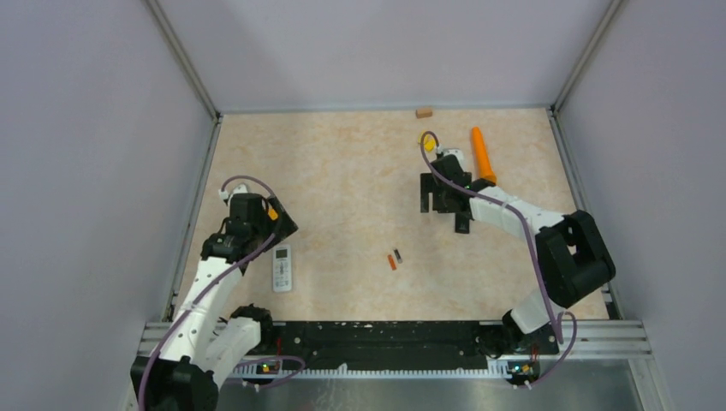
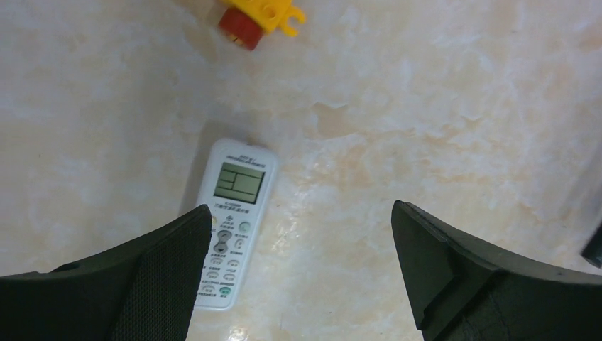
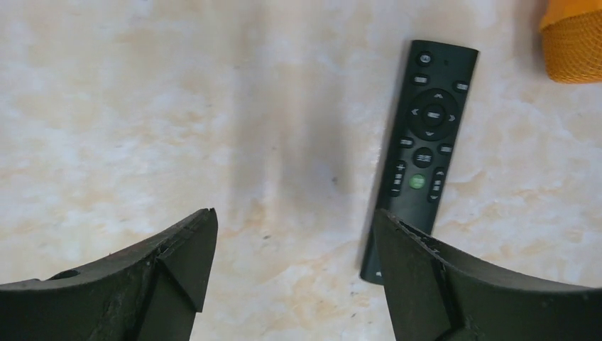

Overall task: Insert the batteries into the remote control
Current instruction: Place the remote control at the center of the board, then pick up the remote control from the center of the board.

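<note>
A white remote (image 2: 236, 213) lies face up, screen away from me; my left gripper (image 2: 302, 220) hangs open above the table just beyond its screen end, left finger (image 2: 163, 277) overlapping its lower edge. In the top view the white remote (image 1: 282, 267) lies beside the left gripper (image 1: 259, 223). A black remote (image 3: 423, 142) lies face up; my right gripper (image 3: 294, 234) is open and empty, right finger (image 3: 440, 277) over its near end. An orange-red battery (image 1: 391, 263) and a dark battery (image 1: 397, 255) lie mid-table, apart from both grippers. The blue and other dark battery are out of view.
A long orange cylinder (image 1: 483, 154) lies just right of the right gripper (image 1: 443, 199); it also shows in the right wrist view (image 3: 575, 39). A yellow block with a red part (image 2: 259, 14) lies beyond the white remote. A tan block (image 1: 423, 111) sits at the back wall.
</note>
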Action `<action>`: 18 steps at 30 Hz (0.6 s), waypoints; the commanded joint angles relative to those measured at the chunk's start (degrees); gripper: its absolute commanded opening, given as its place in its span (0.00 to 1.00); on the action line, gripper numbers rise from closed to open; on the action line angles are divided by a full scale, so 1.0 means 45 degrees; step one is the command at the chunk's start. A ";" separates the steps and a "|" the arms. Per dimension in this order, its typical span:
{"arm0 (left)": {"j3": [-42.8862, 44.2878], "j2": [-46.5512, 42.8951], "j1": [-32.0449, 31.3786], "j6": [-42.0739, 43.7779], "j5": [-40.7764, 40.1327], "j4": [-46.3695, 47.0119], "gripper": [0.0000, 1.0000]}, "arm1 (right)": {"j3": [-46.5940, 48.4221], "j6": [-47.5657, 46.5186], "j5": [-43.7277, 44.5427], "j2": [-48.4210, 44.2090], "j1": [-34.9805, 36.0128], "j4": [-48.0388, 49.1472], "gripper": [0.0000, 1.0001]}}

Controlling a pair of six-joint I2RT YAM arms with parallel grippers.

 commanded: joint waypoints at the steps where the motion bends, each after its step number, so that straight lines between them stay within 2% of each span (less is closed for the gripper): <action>1: -0.1120 -0.0062 0.0376 -0.0908 -0.0572 0.0486 0.99 | -0.0519 0.0536 -0.2319 -0.1428 0.0030 0.1242 0.82; 5: -0.1859 0.0063 0.0628 -0.1502 -0.0551 0.0823 0.99 | -0.0959 0.0827 -0.3082 -0.1842 0.0028 0.1634 0.82; 10: -0.2328 0.1145 0.0643 -0.1489 -0.0302 0.1048 0.99 | -0.1092 0.1005 -0.3434 -0.1997 0.0028 0.1859 0.81; 18: -0.2193 0.3089 0.0384 -0.0520 0.0528 0.1256 0.84 | -0.1054 0.1072 -0.3510 -0.2075 0.0032 0.2015 0.80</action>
